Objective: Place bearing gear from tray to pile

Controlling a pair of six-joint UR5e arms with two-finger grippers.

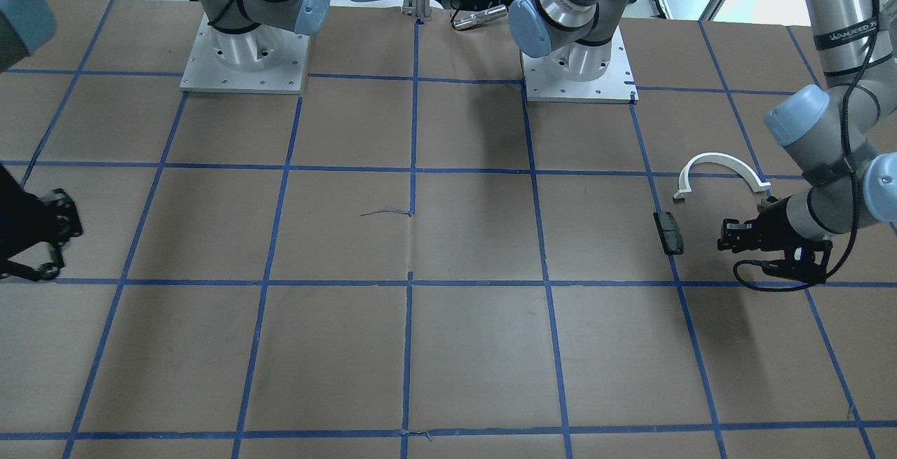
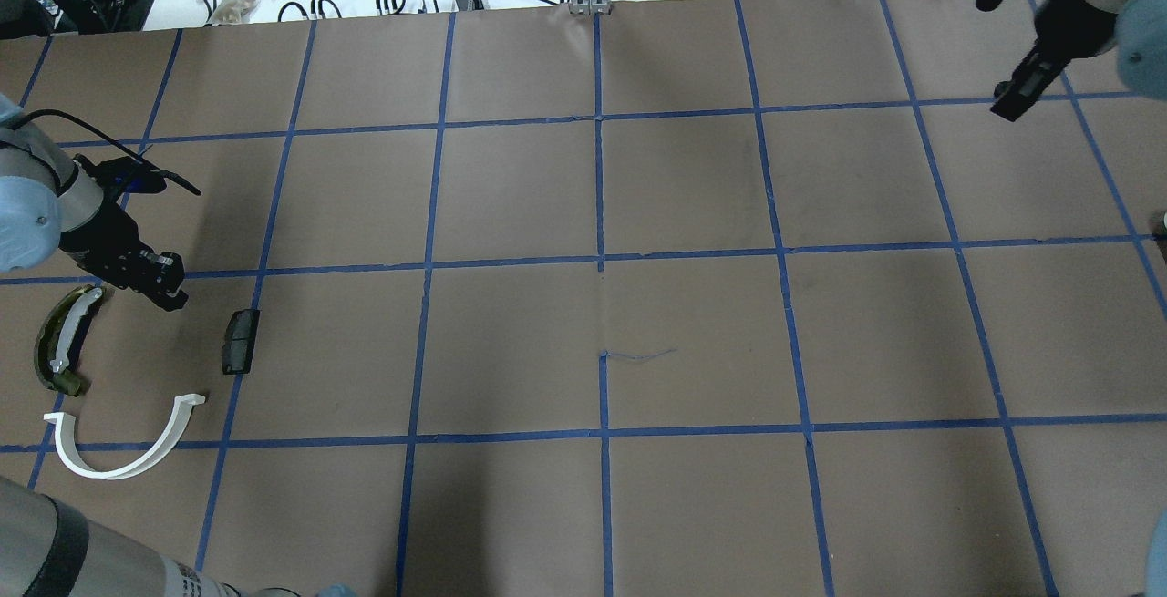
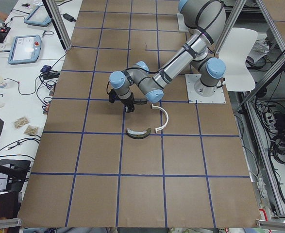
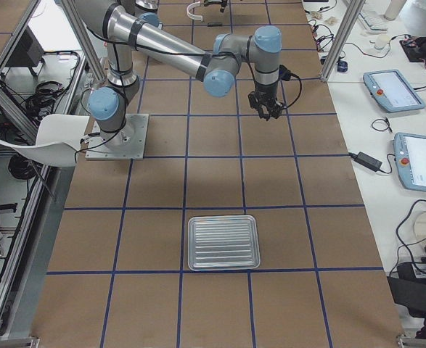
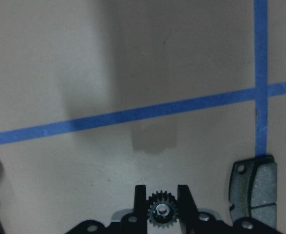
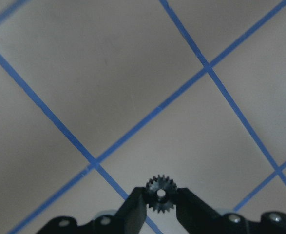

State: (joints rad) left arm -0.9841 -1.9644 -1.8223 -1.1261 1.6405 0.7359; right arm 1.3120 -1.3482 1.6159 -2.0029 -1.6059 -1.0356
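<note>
The left gripper (image 5: 162, 192) is clamped on a small black gear (image 5: 162, 213), held by its teeth between the two fingers. The gear is carried above the table, and a shadow is seen just ahead of the fingers. The pad (image 5: 254, 190) lies just beside the gripper on one side. The olive piece (image 2: 64, 346) lies near on the other side, and the white arc (image 2: 128, 451) is further back toward the base. The gear is thus already at the pile but not yet set down.

The right gripper (image 6: 160, 191) is clamped on a second gear (image 6: 160, 196) well apart from the pile, over bare table.

Risks, as judged:
- The grip is on teeth only, so the gear could slip out early.
- If it is released from height, it could bounce or roll away from the pile.
- If it is lowered off line, the pad could be struck or nudged by a finger.
- If the right arm is brought across while the left one is at the pile, the arms could clash.

Container: the tray (image 4: 223, 243) is seen empty in the right side view, well apart from both grippers.
</note>
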